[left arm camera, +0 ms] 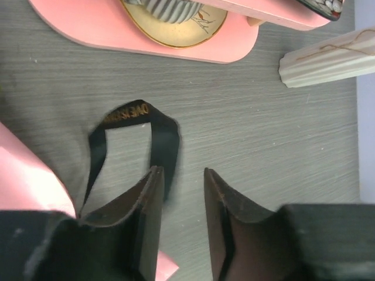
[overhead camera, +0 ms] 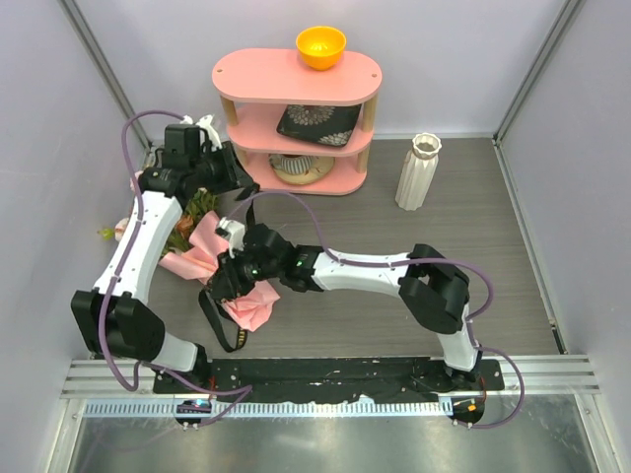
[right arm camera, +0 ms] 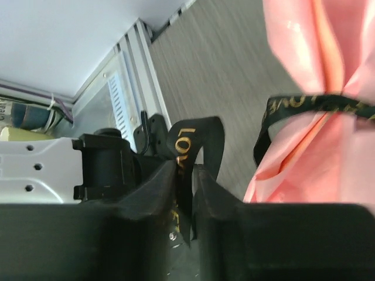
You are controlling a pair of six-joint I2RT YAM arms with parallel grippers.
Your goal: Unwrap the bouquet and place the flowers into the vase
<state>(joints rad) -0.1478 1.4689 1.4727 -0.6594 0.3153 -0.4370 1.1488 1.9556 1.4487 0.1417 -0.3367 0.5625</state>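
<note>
Salmon-pink paper-wrapped bouquet (overhead camera: 202, 254) lies near the desk (overhead camera: 335, 330) left edge, green leaves pointing to the far side. Black gold-lettered ribbon (right arm camera: 304, 104) bands the paper; one loop is visible between the parted fingers of the right gripper (right arm camera: 186, 171). Left gripper (left arm camera: 182, 172) fingers apart, nothing between them, another ribbon loop just beside one finger. Ribbed white vase (overhead camera: 417, 172) upright, well apart toward the far right, beside a pink tiered shelf (overhead camera: 296, 74).
</note>
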